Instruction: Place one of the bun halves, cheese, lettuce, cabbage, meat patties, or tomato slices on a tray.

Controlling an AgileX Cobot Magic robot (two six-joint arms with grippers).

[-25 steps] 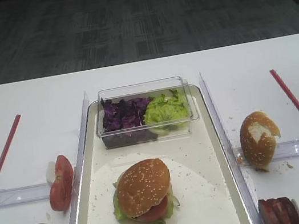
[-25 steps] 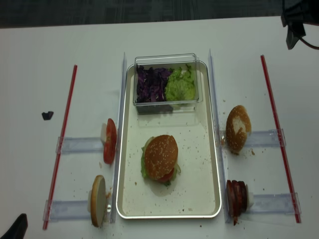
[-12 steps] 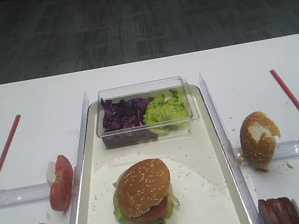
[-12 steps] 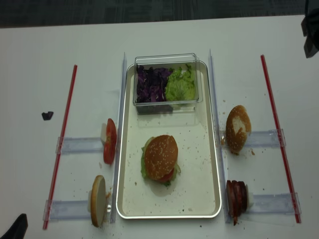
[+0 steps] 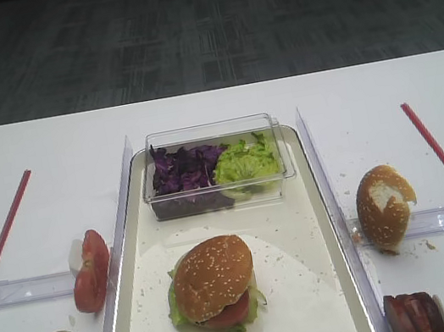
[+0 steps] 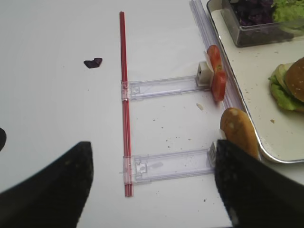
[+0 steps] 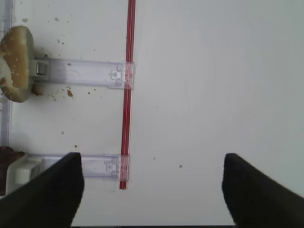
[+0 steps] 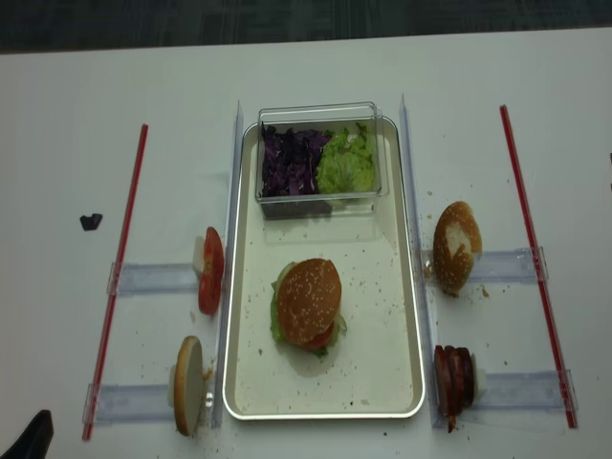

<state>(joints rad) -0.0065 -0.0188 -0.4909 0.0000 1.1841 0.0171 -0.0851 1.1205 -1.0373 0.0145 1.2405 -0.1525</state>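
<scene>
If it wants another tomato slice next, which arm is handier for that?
Probably the left. The tomato slices stand just outside the tray on its left side, in the left wrist camera's view, and the left fingers are spread with nothing between them. From the right, the reach would cross the whole tray.

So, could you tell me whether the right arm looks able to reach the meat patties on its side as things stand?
Probably yes. The right gripper hangs open above bare table just outside the red strip, and the meat patties stand past it with nothing between.
</scene>
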